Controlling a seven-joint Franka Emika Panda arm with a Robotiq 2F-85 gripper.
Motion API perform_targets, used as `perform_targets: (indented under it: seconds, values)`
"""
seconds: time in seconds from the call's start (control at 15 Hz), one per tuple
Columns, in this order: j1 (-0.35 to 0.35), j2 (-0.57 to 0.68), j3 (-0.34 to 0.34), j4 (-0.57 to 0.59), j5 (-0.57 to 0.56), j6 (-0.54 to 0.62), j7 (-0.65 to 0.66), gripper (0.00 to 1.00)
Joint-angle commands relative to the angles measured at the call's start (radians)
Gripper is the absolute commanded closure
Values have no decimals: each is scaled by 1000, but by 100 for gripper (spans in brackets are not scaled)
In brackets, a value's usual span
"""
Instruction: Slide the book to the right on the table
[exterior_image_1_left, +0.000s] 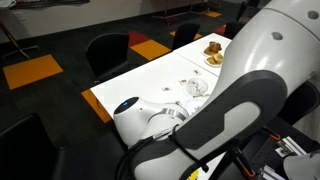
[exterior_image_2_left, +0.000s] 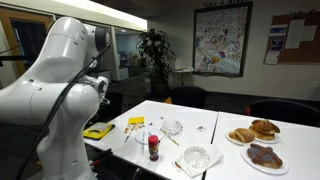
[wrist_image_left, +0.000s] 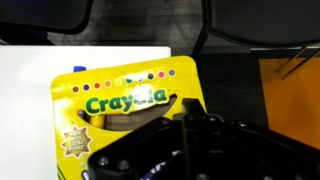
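The book (wrist_image_left: 125, 100) has a yellow and green cover with "Crayola" print. In the wrist view it lies flat at the corner of the white table (wrist_image_left: 25, 100), its right part past the table edge. My gripper (wrist_image_left: 190, 104) reaches in from the bottom, its black fingertips together on the book's right edge. In an exterior view the book (exterior_image_2_left: 97, 131) shows as a yellow patch at the table's (exterior_image_2_left: 200, 125) near end, under my white arm. In an exterior view my arm hides most of the book, and only a small part shows.
On the table stand a red-capped bottle (exterior_image_2_left: 153, 147), glass bowls (exterior_image_2_left: 197, 157) and three plates of bread (exterior_image_2_left: 253, 131). Black chairs (wrist_image_left: 260, 20) stand beyond the table edge, over dark carpet with orange tiles (wrist_image_left: 290, 90).
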Motion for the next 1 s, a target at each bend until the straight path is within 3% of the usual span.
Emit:
perform_targets:
  seconds: [0.0,0.53,0.73,0.93]
  values:
    - [10,-6,-13,15,-23,-43,-9,100]
    - [35,59,18,37,-24,309,-188,100]
    - [38,111,43,48,-17,381,-264,100]
    - [73,120,7,45,-66,353,-260,100]
